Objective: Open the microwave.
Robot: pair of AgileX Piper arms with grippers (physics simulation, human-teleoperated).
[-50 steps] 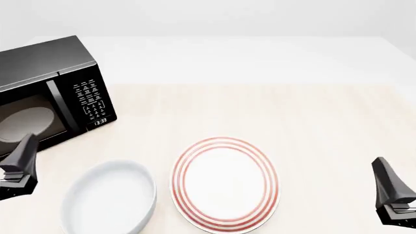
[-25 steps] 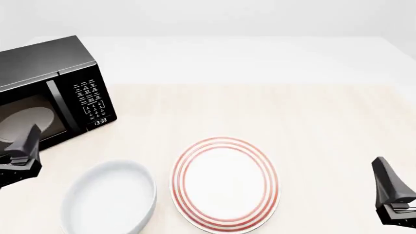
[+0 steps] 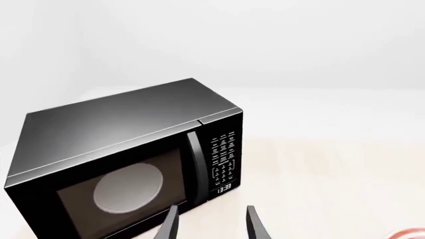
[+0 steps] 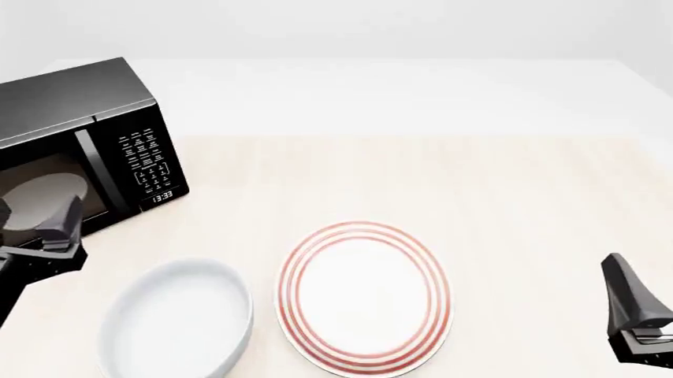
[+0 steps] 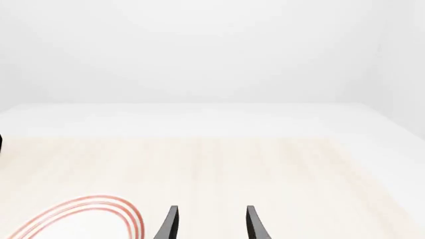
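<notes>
— How far along are you with the door?

— Barely started, I judge. The large glossy black microwave (image 4: 90, 153) with its dark glass door sits at the far left of the table, and the door looks fully shut against the body. Its vertical bar handle (image 3: 194, 167) is untouched; nothing of mine is in contact with it.

— Where are your grippers?

— My left gripper (image 3: 211, 224) hangs just in front of the door's lower right corner, its two dark fingers parted with a clear gap and nothing between them. In the wrist view the handle stands just beyond the fingertips, a little to one side of the gap. My right gripper (image 5: 211, 224) sits at the near right edge, well apart from the microwave, fingers likewise spread and holding nothing.

— So what is left?

— All of it, I think: line the left fingers around the bar, close on it, then swing the door outward on its left hinge.

— Any dishes in the way?

— A plain white round bowl (image 4: 176, 319) lies at the near left, with nothing in it that I can see. Right of it is a white plate with red rings (image 4: 364, 295), also bare. Inside the microwave, a pale round turntable (image 3: 128, 189) shows through the glass; whether anything rests on it I cannot tell
</notes>
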